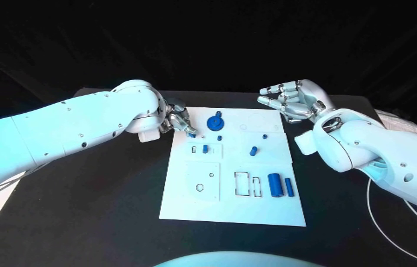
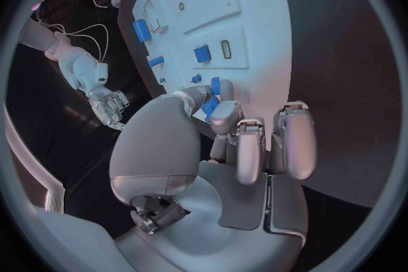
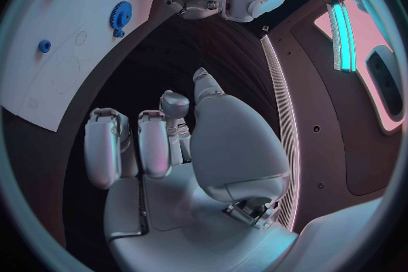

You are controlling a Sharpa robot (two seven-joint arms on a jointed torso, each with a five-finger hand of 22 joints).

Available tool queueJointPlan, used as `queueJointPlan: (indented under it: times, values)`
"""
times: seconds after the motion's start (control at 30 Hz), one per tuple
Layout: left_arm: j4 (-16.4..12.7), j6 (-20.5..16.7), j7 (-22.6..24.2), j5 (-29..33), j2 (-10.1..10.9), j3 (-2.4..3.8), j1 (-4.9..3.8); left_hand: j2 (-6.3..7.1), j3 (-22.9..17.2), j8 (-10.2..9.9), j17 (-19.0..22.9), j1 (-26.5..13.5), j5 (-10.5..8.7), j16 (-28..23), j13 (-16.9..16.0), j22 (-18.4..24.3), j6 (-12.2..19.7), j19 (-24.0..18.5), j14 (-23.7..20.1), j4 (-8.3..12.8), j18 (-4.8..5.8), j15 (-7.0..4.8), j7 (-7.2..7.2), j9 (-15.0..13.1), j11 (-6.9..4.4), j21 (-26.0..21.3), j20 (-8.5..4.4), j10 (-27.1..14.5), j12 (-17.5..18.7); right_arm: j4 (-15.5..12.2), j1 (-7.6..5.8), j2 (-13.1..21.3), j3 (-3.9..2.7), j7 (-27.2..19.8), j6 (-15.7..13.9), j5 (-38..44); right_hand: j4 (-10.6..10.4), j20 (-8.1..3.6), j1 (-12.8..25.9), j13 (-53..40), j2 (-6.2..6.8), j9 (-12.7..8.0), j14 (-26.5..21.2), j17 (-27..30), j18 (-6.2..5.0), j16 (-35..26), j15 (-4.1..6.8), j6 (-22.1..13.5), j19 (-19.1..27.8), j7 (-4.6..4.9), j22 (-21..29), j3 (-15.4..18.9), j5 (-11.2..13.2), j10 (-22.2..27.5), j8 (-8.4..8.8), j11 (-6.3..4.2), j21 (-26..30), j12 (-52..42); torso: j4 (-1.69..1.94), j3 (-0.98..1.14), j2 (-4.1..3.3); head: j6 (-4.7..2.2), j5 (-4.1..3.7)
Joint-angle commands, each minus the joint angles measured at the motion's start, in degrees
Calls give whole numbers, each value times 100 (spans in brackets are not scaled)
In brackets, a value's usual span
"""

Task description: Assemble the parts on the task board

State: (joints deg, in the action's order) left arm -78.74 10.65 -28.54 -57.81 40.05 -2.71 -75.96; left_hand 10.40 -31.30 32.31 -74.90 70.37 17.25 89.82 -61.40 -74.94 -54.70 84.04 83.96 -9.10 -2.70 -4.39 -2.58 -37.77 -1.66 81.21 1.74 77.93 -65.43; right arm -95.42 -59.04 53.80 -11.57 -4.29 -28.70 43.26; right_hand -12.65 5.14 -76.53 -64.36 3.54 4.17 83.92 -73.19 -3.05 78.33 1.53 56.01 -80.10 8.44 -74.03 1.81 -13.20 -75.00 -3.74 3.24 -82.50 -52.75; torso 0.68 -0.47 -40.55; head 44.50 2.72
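Observation:
The white task board [image 1: 234, 210] lies in the middle of the table. My left hand [image 1: 176, 121] is at its far left corner and pinches a small blue part [image 2: 209, 107] between thumb and finger, just over the board's edge. On the board are a blue gear [image 1: 216, 122], a small peg [image 1: 222, 138], a short blue piece [image 1: 253, 151], a blue block [image 1: 205, 149] set in a pocket, a blue cylinder [image 1: 275, 184] and a thin blue bar [image 1: 288, 187]. My right hand [image 1: 294, 101] hovers beyond the far right corner, its fingers spread and holding nothing.
The black table [image 1: 87, 207] reaches out on both sides of the board. A white cable [image 1: 382, 213] loops on the table at the right, under my right arm. Empty slots [image 1: 247, 184] lie beside the cylinder.

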Motion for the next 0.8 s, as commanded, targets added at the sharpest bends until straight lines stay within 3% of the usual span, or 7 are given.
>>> queueJointPlan:
  times: [0.03, 0.27, 0.8]
  values:
    - [-117, -383, 64, 94, 45, -3, 58, 67, -854, -28, -1510, 4, 26, 18, -9, -895, -61, 201, 604, 900, 44, -37, 1, 11, -6, 27, -18, 35, -8, 1, 8, 3, 2, -3, 63, 55, 5, 7, -3, 4, -57, 6, 267, 4, -67, -19, -46, -21, 42, -16, 5, 20, -33, 30, -21, -3, 35, -9, 1, 1, -5, 18, -1]
    - [-222, -389, 64, -79, 99, -8, 218, 77, -850, -38, -1510, 16, 35, 18, -13, -903, -78, 206, 604, 922, 46, -37, 0, 21, -7, 36, -19, 44, -8, 0, 10, 11, 4, -3, 70, 53, 5, 7, -3, 4, -57, 6, 267, 4, -67, -19, -46, -21, 42, -16, 5, 20, -33, 30, -21, -3, 35, -9, -4, -1, -9, 32, -1]
    - [-220, 59, 47, -367, 78, -11, 332, 86, -845, -49, -1510, 26, 41, 18, -5, -903, -94, 205, 604, 937, 46, -36, -2, 31, -5, 34, -19, 47, 2, -4, 16, 8, 7, -38, 79, 61, -2, 6, 7, 0, -67, 7, 267, 6, -67, -22, -46, -19, 41, -17, 5, 27, -47, 26, -22, -4, 36, -18, -4, -1, -8, 74, 4]
